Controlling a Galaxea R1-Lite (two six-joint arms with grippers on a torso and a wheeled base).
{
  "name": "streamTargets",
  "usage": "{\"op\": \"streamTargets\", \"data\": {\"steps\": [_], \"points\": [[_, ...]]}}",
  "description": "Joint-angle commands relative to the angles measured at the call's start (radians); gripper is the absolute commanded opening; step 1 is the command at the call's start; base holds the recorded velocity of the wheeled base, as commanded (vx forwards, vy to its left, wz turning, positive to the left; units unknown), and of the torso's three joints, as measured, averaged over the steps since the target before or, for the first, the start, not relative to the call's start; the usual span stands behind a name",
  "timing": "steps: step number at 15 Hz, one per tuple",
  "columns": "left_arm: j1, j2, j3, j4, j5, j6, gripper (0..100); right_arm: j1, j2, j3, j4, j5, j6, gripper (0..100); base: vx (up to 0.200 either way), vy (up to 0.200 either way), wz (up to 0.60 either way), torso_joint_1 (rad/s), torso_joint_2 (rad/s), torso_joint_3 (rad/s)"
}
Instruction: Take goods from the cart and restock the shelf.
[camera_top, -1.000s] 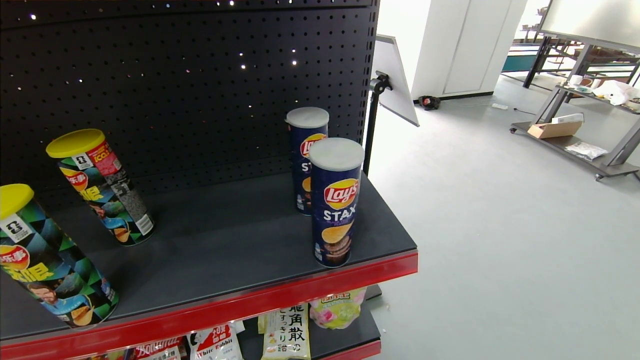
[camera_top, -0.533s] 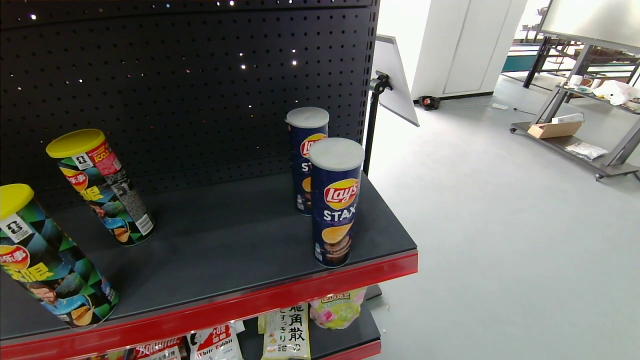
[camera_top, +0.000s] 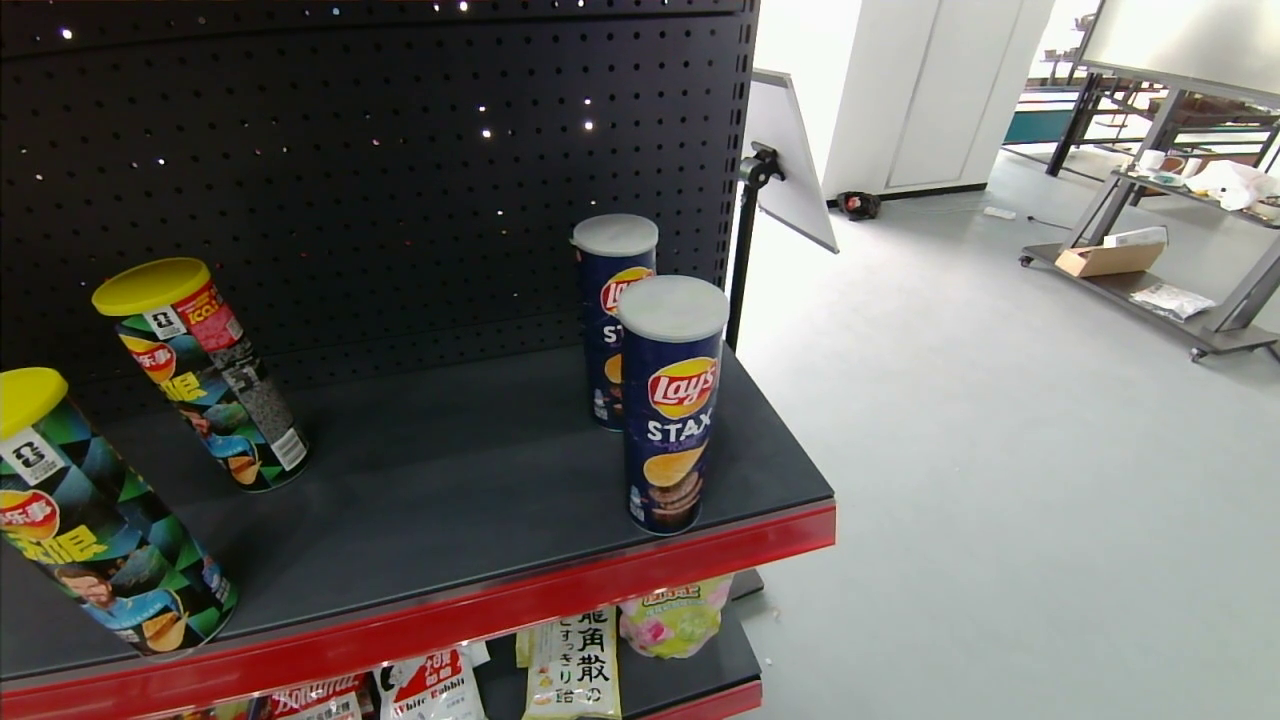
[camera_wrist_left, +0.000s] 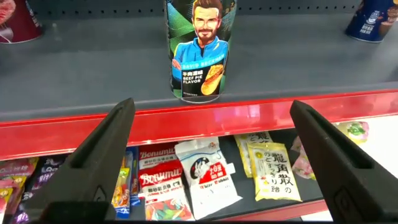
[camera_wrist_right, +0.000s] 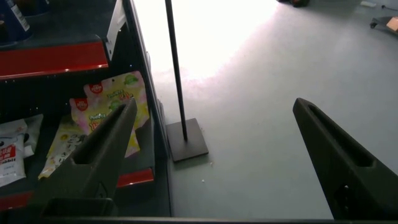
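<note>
**A:** How far along is the restocking?

**B:** Partway, I'd judge; the shelf (camera_top: 450, 470) carries several tubes. Two blue canisters (camera_top: 672, 400) stand upright near its right end, one at the front right corner, the other just behind it toward the back. Two yellow-lidded canisters (camera_top: 200, 370) stand to their left, one at the front edge, one farther back. A wide gap lies between the pairs, room for more stock by my reckoning.

**A:** And the arms?

**B:** The left end effector (camera_wrist_left: 211, 104) has its fingers spread apart with nothing between them; it faces the shelf's red front edge, a canister beyond it. The right end effector (camera_wrist_right: 214, 102) is likewise spread and carrying nothing; it hangs over the floor (camera_wrist_right: 280, 93) off the shelf's right end, near a sign stand (camera_wrist_right: 177, 93).

**A:** So what remains?

**B:** With both carrying nothing, the next item probably has yet to be fetched from the cart, then stood in that gap.
</note>
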Motion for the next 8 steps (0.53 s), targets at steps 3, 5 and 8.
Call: {"op": "streamTargets", "data": {"steps": [3, 5, 8], "points": [[0.0, 0.002, 0.0, 0.0, 0.0, 0.0, 100, 0.0, 0.001, 0.0, 0.0, -0.001, 0.0, 100, 0.0, 0.0, 0.6, 0.001, 0.0, -0.002], [0.0, 0.0, 0.0, 0.0, 0.0, 0.0, 100, 0.0, 0.001, 0.0, 0.0, 0.001, 0.0, 100, 0.0, 0.0, 0.6, 0.007, 0.0, 0.009], [0.0, 0.002, 0.0, 0.0, 0.0, 0.0, 100, 0.0, 0.001, 0.0, 0.0, 0.001, 0.0, 100, 0.0, 0.0, 0.0, 0.0, 0.0, 0.0]]}}
